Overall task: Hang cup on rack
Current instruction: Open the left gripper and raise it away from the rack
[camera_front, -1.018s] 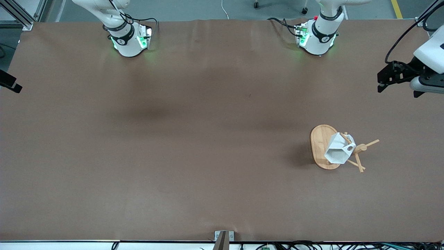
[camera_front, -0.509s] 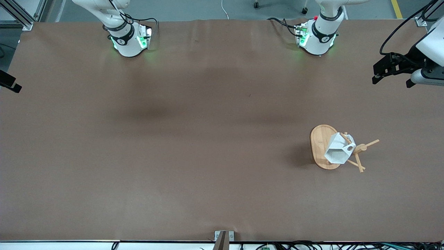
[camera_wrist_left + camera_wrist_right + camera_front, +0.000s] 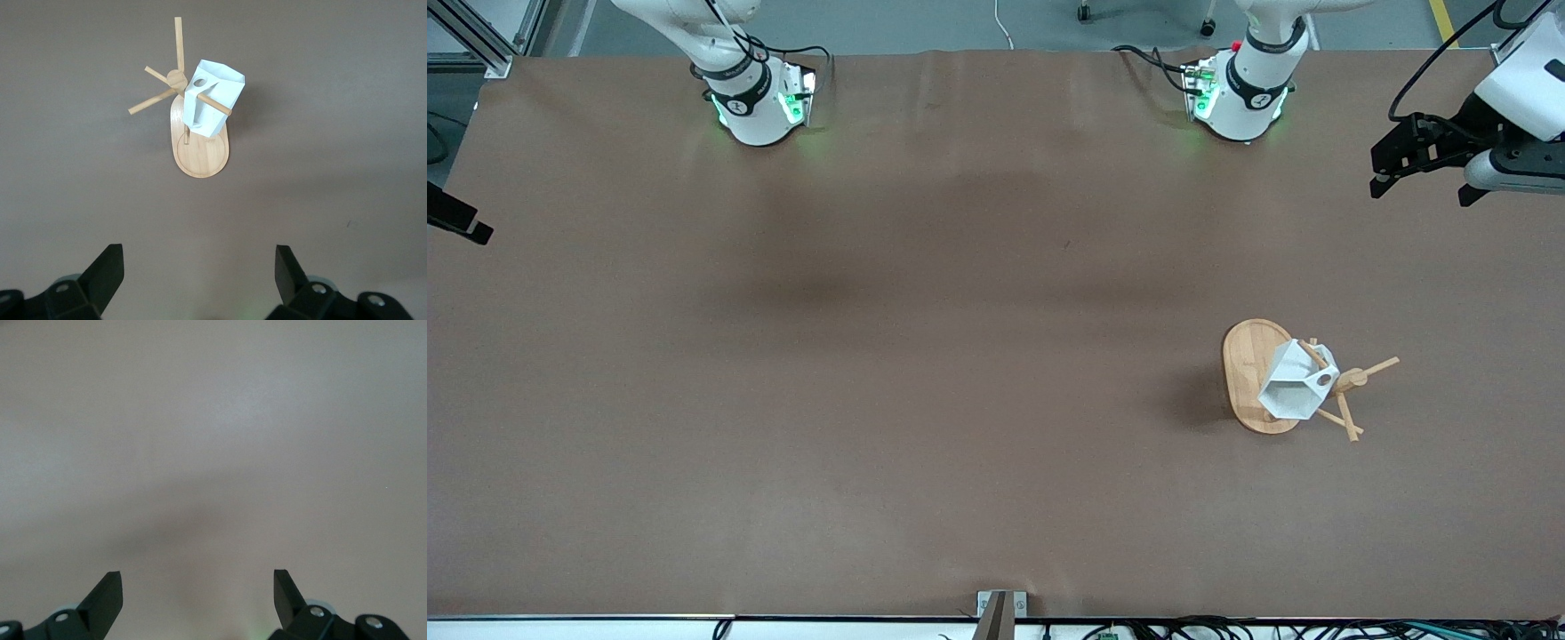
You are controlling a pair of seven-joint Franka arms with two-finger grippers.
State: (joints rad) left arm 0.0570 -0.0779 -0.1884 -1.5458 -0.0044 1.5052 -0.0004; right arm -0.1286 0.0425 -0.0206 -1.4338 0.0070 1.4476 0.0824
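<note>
The white faceted cup (image 3: pixel 1294 380) hangs tilted on a peg of the bamboo rack (image 3: pixel 1245 373), the peg passing through its handle hole. The rack stands toward the left arm's end of the table. The cup (image 3: pixel 213 100) and the rack (image 3: pixel 200 153) also show in the left wrist view, well apart from the fingers. My left gripper (image 3: pixel 1421 188) is open and empty, up in the air over the table's edge at the left arm's end; it also shows in the left wrist view (image 3: pixel 199 267). My right gripper (image 3: pixel 461 220) is open and empty over bare table at the right arm's end; it also shows in the right wrist view (image 3: pixel 197 587).
The brown table top (image 3: pixel 925 356) spreads wide between the two arm bases and the front edge. A small metal bracket (image 3: pixel 1000 604) sits at the front edge.
My left gripper has drawn away from the rack, toward the arm bases' side of the table. The cup and rack have not moved. The right gripper has barely shifted.
</note>
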